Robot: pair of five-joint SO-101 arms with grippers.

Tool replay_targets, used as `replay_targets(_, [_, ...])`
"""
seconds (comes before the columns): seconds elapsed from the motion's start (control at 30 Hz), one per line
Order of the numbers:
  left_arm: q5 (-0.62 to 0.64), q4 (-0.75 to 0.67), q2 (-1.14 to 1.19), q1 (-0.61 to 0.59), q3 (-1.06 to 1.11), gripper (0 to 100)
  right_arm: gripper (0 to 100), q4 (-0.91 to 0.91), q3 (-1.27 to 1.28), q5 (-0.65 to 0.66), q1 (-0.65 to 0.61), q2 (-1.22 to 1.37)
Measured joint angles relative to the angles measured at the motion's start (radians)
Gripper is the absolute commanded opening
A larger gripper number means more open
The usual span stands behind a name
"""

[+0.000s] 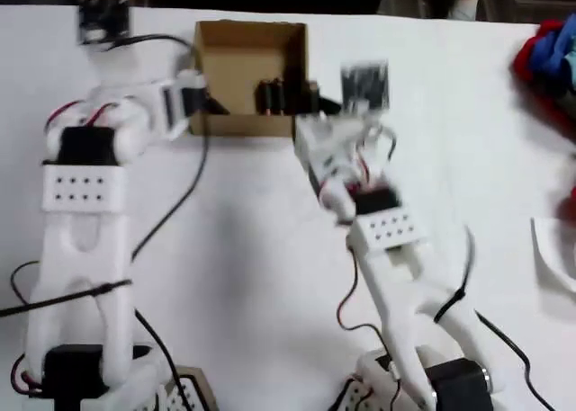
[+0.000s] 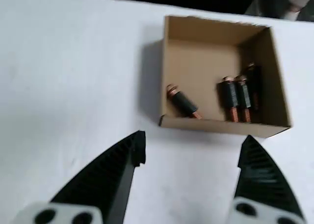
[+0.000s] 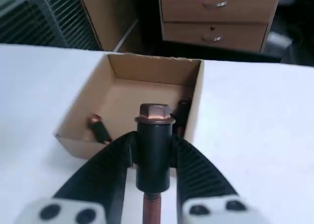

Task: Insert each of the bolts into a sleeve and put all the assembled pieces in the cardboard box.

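— Where did the cardboard box (image 1: 241, 69) sit?
— Upper middle of the overhead frame, with several finished pieces (image 2: 238, 94) lying inside. The right gripper (image 3: 153, 138), clamped on another, needed to clear the near wall and release low, I judged
— The left gripper (image 2: 194, 145)?
— Wide open and empty, just short of the box
— The held piece?
— A black sleeve (image 3: 153, 158) with a copper bolt head (image 3: 155, 112) on top
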Motion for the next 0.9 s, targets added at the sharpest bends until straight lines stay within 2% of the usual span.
replay_targets(0.07, [0.009, -0.018, 0.000, -0.043, 0.080, 31, 2.0, 0.147, -0.083, -0.080, 0.000, -0.002])
replay_targets(0.13, [0.021, -0.072, 0.000, -0.069, 0.170, 31, 2.0, 0.184, -0.089, -0.109, -0.005, 0.035])
replay_targets(0.23, [0.028, -0.203, 0.000, -0.097, 0.319, 31, 1.9, 0.187, -0.115, -0.112, -0.041, 0.133])
replay_targets(0.37, [0.028, -0.423, 0.000, -0.097, 0.516, 31, 1.9, 0.264, -0.327, -0.077, -0.078, 0.310])
replay_targets(0.53, [0.028, -0.629, 0.000, -0.100, 0.657, 31, 1.9, 0.465, -0.790, -0.074, -0.075, 0.658])
replay_targets(0.8, [0.028, -0.677, 0.000, -0.101, 0.710, 31, 1.9, 0.623, -1.731, -0.066, -0.083, 1.336])
replay_targets(0.9, [0.028, -0.697, 0.000, -0.100, 0.724, 31, 1.9, 0.667, -2.012, -0.066, -0.086, 1.530])
